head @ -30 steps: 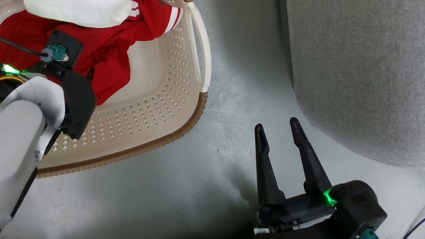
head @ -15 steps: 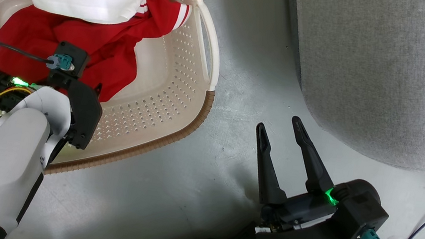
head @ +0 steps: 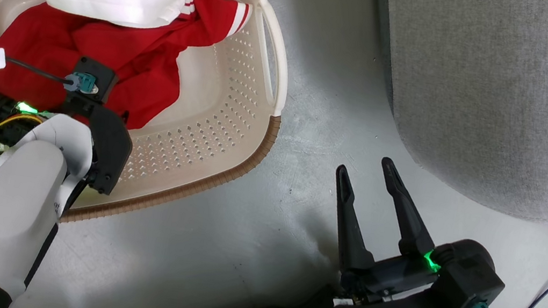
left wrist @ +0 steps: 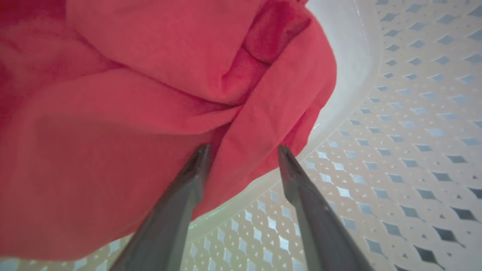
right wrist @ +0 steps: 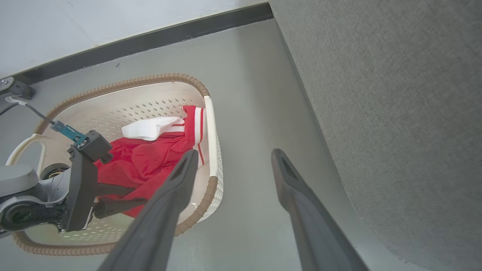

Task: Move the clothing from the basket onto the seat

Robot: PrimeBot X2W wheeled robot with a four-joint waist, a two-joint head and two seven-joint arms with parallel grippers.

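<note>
Fingers of the left gripper [left wrist: 244, 147] stand wide astride a fold of bright red soft garment [left wrist: 150, 94], holding nothing; a shallow pinch may slip.

A home, seemingly; laundry basket [head: 212, 128] beside a grey sofa seat [head: 506, 91].

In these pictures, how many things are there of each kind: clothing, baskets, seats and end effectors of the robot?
clothing: 1
basket: 1
seat: 1
end effectors: 2 (left end effector, right end effector)
Total: 5
</note>
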